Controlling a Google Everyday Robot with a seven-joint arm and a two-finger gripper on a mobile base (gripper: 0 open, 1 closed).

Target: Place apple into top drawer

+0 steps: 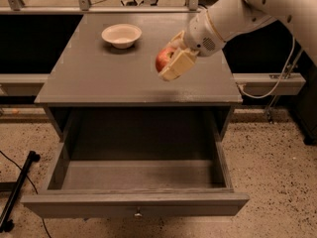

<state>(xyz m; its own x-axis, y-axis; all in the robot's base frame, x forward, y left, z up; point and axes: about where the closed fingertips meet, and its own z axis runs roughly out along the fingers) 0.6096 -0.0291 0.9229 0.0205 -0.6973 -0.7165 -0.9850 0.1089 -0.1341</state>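
My gripper is shut on the red apple and holds it in the air above the middle-right of the grey cabinet top. The cream fingers cover the apple's right side. The white arm reaches in from the upper right. The top drawer stands pulled wide open below the cabinet top, toward the front. Its inside holds nothing and its small metal knob shows at the centre of the front panel. The apple is behind the drawer's opening and well above it.
A cream-white bowl sits at the back left of the cabinet top. A black stand leg and cable lie on the speckled floor at the left. A white cable hangs at the right beside a rail.
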